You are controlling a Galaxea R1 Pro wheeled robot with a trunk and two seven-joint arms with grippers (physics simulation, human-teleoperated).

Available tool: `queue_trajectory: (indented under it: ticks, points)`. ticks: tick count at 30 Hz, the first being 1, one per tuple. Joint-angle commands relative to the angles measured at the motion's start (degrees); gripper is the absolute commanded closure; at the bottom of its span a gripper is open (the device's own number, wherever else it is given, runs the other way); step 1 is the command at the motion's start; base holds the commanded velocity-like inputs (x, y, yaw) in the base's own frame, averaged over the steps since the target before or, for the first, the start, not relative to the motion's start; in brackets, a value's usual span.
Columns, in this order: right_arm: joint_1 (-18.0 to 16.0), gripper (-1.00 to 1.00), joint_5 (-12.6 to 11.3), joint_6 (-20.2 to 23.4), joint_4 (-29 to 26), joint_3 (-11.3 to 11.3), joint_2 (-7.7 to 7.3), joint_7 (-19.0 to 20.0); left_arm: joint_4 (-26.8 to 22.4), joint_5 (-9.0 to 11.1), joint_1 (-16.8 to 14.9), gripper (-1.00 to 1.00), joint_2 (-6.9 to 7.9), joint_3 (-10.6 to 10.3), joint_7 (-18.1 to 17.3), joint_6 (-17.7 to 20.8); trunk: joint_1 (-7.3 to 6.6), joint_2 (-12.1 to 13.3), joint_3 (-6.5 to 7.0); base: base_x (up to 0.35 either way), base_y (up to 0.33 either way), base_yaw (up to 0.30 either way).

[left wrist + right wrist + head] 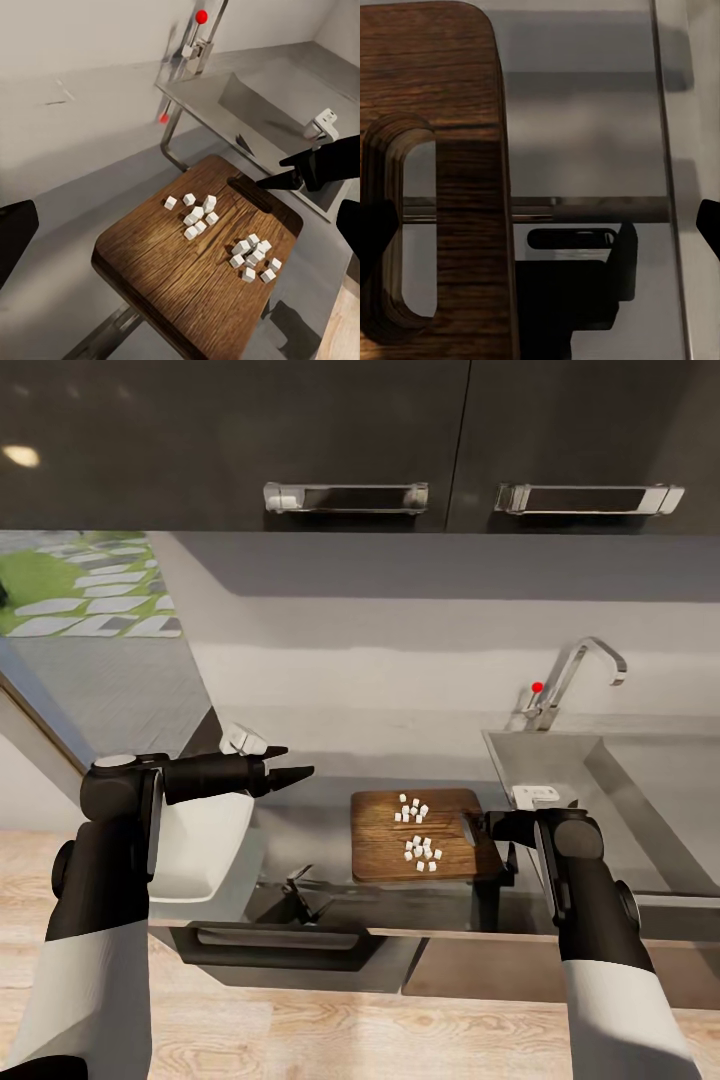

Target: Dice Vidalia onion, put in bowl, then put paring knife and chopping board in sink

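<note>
The brown chopping board (415,838) lies on the countertop (300,830) beside the sink (640,800). Two clusters of white diced onion (418,830) rest on the board. My right gripper (480,825) is at the board's slot-handle end (416,225) and stands open, one finger (373,232) by the slot and the other (709,219) off the board's edge. My left gripper (290,763) hovers open above the white bowl (200,845), left of the board, pointing towards it. In the left wrist view the board (172,262) and onion dice (225,229) lie ahead. The paring knife is out of view.
A curved chrome tap (580,665) with a red knob (538,686) stands behind the sink. Dark wall cabinets (350,440) hang overhead. A drawer handle (270,938) sits below the counter's front edge. Grey wall runs behind the worktop.
</note>
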Motion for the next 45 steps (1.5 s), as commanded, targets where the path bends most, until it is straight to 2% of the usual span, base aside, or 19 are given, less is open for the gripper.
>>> queue_trajectory:
  ticks: [1,36,45]
  points:
    - [-0.1,-1.00,0.6,0.2,-0.1,-0.1,0.04,0.6,-0.1,-0.6,-0.1,-1.00,-0.07,0.1,-0.6,0.6,0.03,-0.1,-0.11,0.000,0.000,0.000]
    - [-0.1,-1.00,0.5,0.2,-0.1,-0.2,0.03,0.6,-0.1,-0.6,-0.1,-1.00,-0.07,0.1,-0.6,0.6,0.03,-0.1,-0.11,0.000,0.032,0.011]
    - [-0.1,-1.00,0.5,0.2,-0.1,-0.2,0.04,0.6,-0.1,-0.6,-0.1,-1.00,-0.07,0.1,-0.6,0.6,0.03,-0.1,-0.11,0.000,0.039,-0.214]
